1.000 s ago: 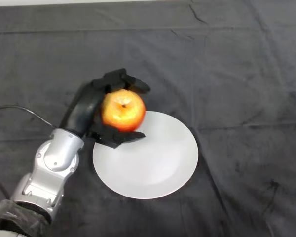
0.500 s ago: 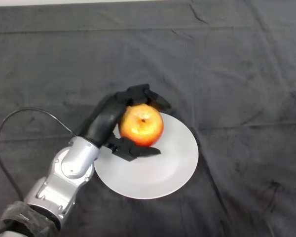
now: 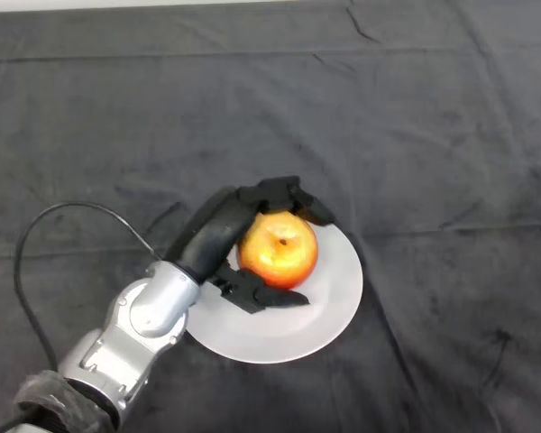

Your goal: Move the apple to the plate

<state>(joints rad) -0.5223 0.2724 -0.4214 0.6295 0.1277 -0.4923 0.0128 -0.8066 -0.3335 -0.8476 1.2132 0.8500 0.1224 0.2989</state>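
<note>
Head view: black left hand (image 3: 218,236) curled round red-yellow round apple (image 3: 279,250), held over round white plate (image 3: 335,302), toward its centre; stem end up, plate's bare part at four o'clock.

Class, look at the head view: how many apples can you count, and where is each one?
1. The apple is over the white plate, toward its upper part, with the left hand curled round it. Nothing in view looks able to hide another.
</note>
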